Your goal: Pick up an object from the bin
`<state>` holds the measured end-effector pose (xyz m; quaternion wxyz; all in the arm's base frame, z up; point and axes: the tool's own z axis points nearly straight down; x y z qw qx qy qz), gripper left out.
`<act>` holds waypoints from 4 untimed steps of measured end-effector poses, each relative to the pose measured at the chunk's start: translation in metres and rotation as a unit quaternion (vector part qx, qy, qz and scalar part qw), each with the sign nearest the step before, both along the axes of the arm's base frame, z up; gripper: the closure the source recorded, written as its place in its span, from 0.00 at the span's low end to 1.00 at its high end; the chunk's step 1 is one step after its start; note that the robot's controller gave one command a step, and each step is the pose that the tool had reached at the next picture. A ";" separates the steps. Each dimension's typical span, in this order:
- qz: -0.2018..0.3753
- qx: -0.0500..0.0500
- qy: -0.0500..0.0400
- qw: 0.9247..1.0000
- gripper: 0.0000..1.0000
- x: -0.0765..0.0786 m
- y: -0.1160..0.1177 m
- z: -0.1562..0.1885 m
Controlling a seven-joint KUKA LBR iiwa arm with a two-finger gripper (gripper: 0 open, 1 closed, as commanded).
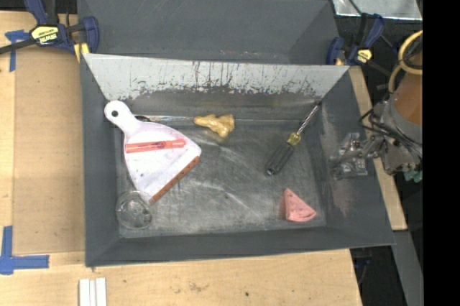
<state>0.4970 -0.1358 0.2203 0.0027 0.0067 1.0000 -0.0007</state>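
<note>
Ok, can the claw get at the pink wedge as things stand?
Probably yes. The claw hangs at the bin's right side, and the pink wedge lies alone on the floor nearby, with nothing on it or between them.

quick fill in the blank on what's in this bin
1. In this view the dustpan lies toward the ___ of the bin.
2. The wedge near the front corner is ___.
3. The gripper hangs over the bin's ___ wall, in this view.
Missing words: left; pink; right.

Overhead — slightly oblique — over bin [215, 240]
</note>
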 end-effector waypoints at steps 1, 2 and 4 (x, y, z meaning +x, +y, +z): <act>0.000 0.000 0.001 1.000 0.00 0.000 0.000 -0.001; 0.000 0.000 0.001 1.000 0.00 0.000 0.000 -0.001; 0.149 0.001 0.003 0.989 0.00 -0.009 0.005 -0.072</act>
